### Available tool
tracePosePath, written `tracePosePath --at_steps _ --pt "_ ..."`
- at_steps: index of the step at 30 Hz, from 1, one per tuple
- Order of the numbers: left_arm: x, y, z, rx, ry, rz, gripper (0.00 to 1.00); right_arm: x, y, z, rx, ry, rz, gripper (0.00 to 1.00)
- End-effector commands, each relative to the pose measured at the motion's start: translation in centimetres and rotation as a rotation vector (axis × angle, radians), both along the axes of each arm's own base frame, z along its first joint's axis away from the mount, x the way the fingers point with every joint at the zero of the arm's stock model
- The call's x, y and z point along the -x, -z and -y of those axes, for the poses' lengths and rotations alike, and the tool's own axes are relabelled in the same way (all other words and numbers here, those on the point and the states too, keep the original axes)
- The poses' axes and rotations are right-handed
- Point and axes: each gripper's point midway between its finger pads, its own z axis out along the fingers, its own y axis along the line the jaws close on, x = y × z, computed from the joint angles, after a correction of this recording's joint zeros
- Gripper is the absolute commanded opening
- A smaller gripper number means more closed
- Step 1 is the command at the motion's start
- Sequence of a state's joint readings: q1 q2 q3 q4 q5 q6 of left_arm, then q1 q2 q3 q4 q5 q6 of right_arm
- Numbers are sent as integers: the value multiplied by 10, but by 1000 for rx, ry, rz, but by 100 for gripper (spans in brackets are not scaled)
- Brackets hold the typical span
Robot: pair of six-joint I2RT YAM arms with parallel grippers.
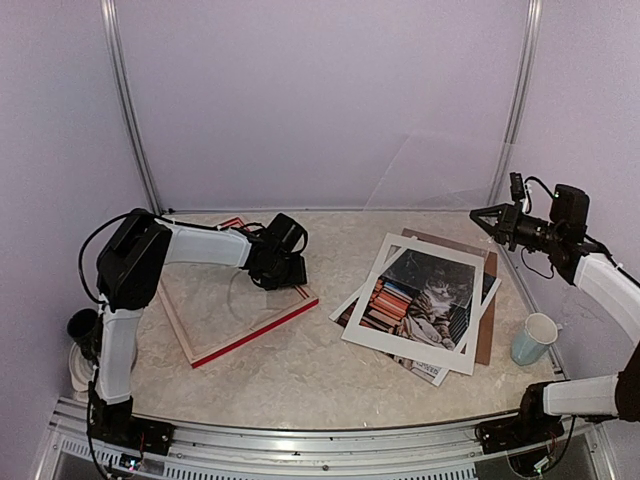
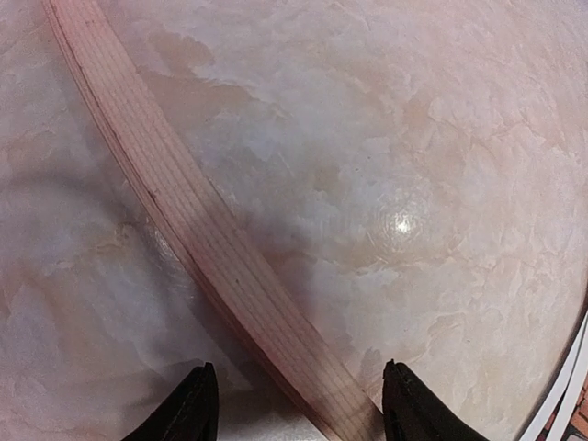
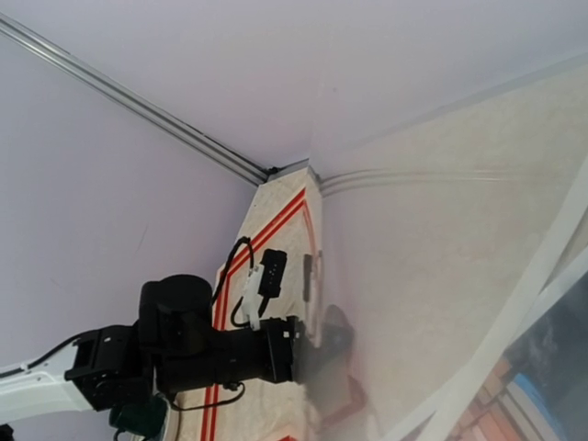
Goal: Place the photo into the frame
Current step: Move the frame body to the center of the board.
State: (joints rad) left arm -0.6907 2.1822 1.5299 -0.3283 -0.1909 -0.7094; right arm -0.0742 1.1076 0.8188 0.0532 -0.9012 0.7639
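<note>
Open table (image 1: 320, 385) runs between the frame (image 1: 255, 333), left, and the white mat (image 1: 400, 347), right. The left arm (image 1: 200, 245) spans the frame; a cup (image 1: 533, 340) stands near right.

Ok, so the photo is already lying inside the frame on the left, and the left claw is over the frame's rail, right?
No. The photo is not inside the frame; the top view shows it off to the right, under the white mat on the brown backing board. The frame is on the left, and the left claw is over its rail.
</note>
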Motion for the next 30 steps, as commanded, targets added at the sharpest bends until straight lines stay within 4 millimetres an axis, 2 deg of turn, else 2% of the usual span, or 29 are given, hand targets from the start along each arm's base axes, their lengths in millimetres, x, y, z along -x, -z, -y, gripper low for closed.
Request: tracePosePath --at_steps 1,9,20,30 --pt "14 26 0 -43 29 -63 59 3 -23 2 -4 -6 81 0" --pt "37 32 11 -25 80 -91 54 3 -25 1 -7 -8 83 0" --pt "83 38 19 -2 144 -122 38 2 -25 1 -9 -8 83 0" --pt "127 30 26 -2 219 -125 37 2 -25 2 -13 -4 83 0"
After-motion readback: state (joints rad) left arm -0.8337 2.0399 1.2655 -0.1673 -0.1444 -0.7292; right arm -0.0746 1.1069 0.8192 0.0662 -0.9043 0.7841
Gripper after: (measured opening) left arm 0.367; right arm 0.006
